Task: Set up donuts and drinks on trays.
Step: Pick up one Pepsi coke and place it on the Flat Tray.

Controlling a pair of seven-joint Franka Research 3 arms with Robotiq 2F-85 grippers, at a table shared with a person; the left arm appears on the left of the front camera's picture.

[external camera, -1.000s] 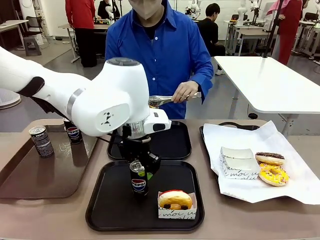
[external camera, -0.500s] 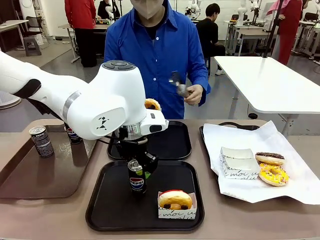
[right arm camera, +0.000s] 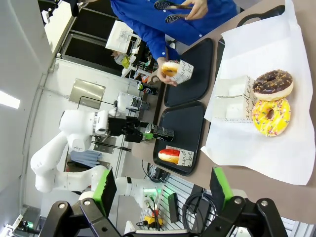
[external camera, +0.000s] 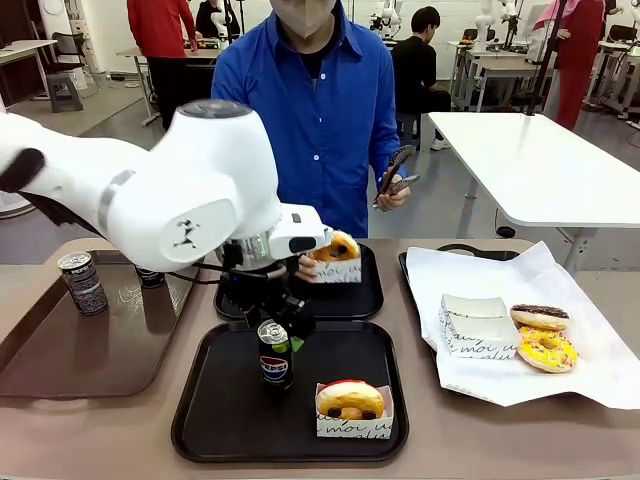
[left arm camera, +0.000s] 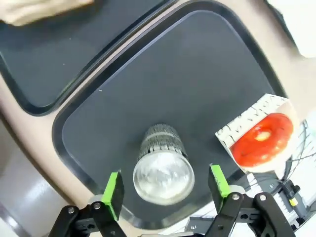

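A black Pepsi can [external camera: 275, 355] stands upright on the near black tray [external camera: 210, 400], left of a red-glazed donut in a white box [external camera: 350, 400]. My left gripper [external camera: 272, 312] hangs just above and behind the can. In the left wrist view its green pads [left arm camera: 114, 190] stand open on either side of the can [left arm camera: 163, 168], with gaps showing. A person's hand holds a boxed donut [external camera: 338, 250] low over the far black tray [external camera: 368, 290]; the other hand grips tongs [external camera: 395, 175]. My right gripper [right arm camera: 163, 190] is open and holds nothing, well away from the table.
A glossy brown tray [external camera: 80, 350] at left carries a grey-patterned can [external camera: 82, 282] and a Pepsi can [external camera: 150, 277] partly behind my arm. On the paper-lined tray [external camera: 500, 385] at right lie a white box [external camera: 475, 320], a chocolate donut [external camera: 540, 317] and a yellow donut [external camera: 546, 349].
My left gripper has let go of the Pepsi can and lifted slightly; the can stays on the near tray. The person brought a boxed donut down over the far tray.
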